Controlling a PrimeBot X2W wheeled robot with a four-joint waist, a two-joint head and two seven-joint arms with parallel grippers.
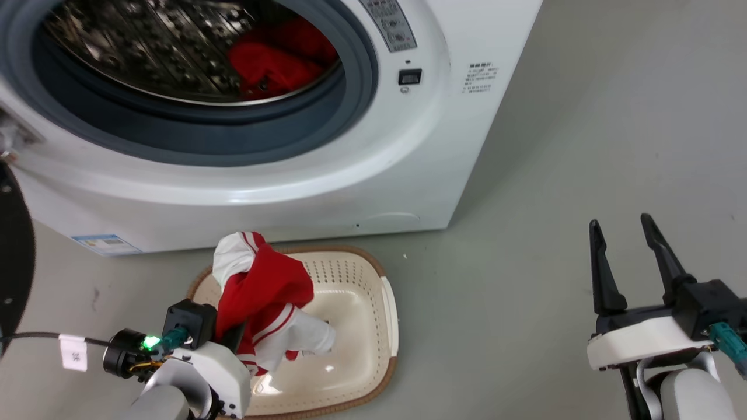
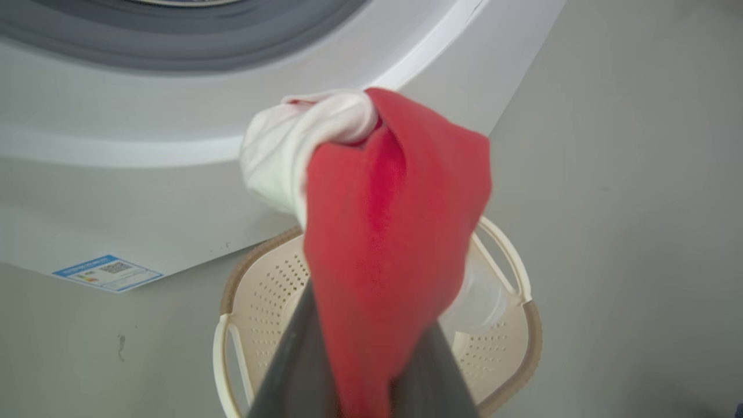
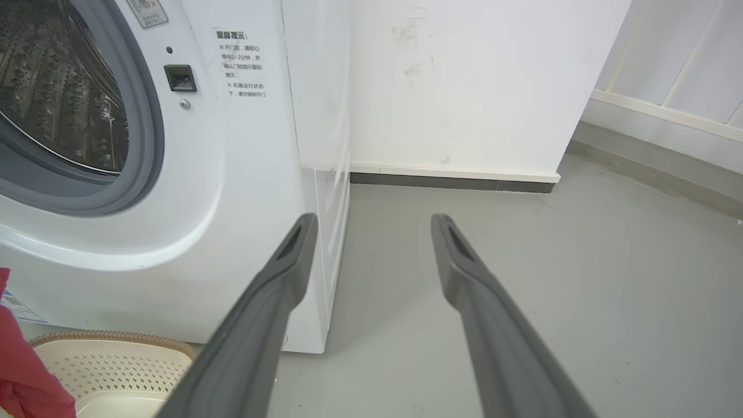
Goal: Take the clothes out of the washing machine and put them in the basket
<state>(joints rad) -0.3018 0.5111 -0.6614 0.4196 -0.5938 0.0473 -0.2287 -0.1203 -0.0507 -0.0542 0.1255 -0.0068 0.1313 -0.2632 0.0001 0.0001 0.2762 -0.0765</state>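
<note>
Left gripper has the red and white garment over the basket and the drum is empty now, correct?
Not quite: the drum is not empty. The head view shows a plain red garment lying in it. The rest holds: the left gripper has the red and white garment over the basket.

1. The washing machine [image 1: 350,175] has its mouth uncovered, and the grey gasket [image 1: 192,140] rings a wide way into the drum [image 1: 146,52].
2. A red garment [image 1: 274,58] lies at the drum's right side. The rest of the drum is bare steel.
3. The black-rimmed door [image 1: 11,262] juts out at the left and narrows that side.
4. The striped garment [image 1: 262,291], pinched in the left gripper [image 2: 371,302], hangs over the left half of the basket [image 1: 373,303]. The right half lies uncovered.
5. The right gripper [image 1: 620,219], fingers spread, hovers over bare floor [image 1: 525,291] to the right of the machine.
</note>
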